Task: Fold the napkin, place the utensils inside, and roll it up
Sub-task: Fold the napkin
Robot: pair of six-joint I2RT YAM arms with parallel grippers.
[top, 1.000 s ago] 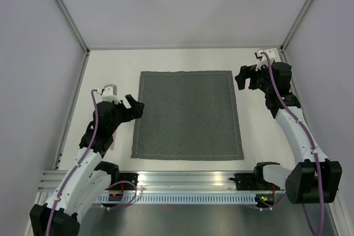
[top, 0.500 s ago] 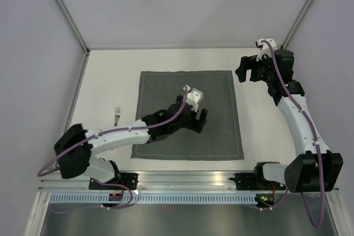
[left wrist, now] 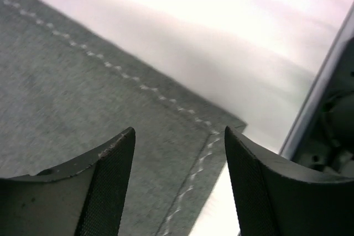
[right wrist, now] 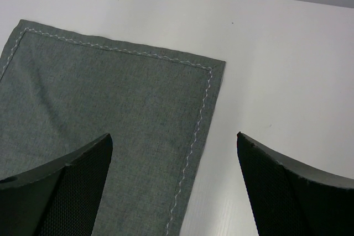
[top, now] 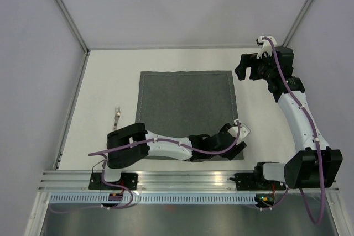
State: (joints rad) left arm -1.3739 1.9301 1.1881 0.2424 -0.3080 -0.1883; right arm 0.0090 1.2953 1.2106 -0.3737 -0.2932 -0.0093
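the napkin lies flat, not yet folded; one corner is just under the left gripper, whose jaws stand apart and hold nothing. the right gripper, wide open and empty, hovers above another corner. a fork lies well apart from both; it seems every step remains.

The left arm bars the napkin's near edge; a fork lies left of it.

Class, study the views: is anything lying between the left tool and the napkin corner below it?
Nothing visible does. The left tool, open, frames bare cloth at the napkin corner; the fork lies well off to the napkin's left.
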